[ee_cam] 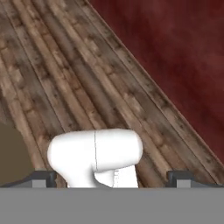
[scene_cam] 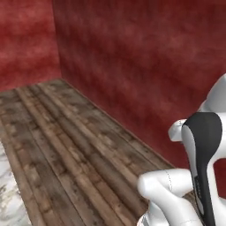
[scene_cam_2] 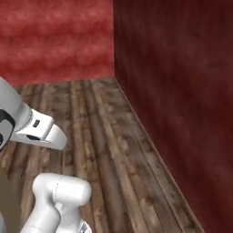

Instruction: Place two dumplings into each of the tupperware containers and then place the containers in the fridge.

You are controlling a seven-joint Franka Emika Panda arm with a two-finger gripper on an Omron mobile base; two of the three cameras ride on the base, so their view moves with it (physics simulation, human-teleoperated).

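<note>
Red walls and bare planks, nothing to pick yet

Red mottled wall fills most of what I see, meeting a second wall at a corner in both base views. Below lies a worn brown wooden plank floor, with a pale marbled patch at the lower left edge of the left base view. My two-finger gripper has its small dark fingertips spread wide with nothing between them. I see no dumplings, containers or fridge from here, so I cannot say where they are. My judgement: turn the base away from this corner first, arm tucked clear of the wall
</note>
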